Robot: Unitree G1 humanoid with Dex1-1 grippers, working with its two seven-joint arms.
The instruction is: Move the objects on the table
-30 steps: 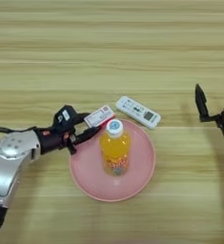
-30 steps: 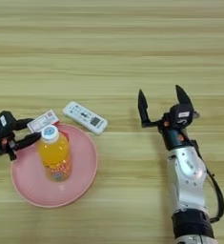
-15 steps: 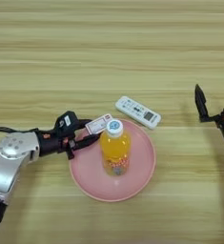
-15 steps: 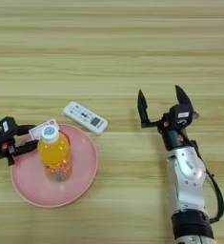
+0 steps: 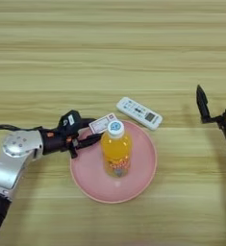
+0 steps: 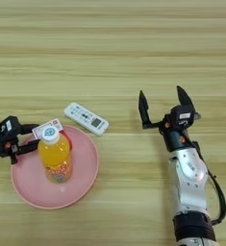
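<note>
Over the last second the left tool (image 5: 88, 132) had lowered the packet (image 5: 103, 124) slightly over the plate's rim; the bottle, remote and right arm had not shifted.

Going left to right: the left arm lay along the worktop at the plate's 9 o'clock, reaching right. Its tool pinched the packet's left end, one finger above and one below, and the packet's right end sat just beside the bottle's white cap. The bottle (image 5: 116, 156) stood upright on the plate, close to its centre. The plate itself lay flat on the worktop. The remote (image 5: 139, 113) lay on the worktop at the plate's 1 o'clock, just off the rim, its long axis running from 10 to 4 o'clock. Well apart to the right, at the plate's 3 o'clock, the right tool (image 6: 165, 103) hung idle over the worktop with its two fingers spread wide and pointing toward 12 o'clock, holding nothing.
</note>
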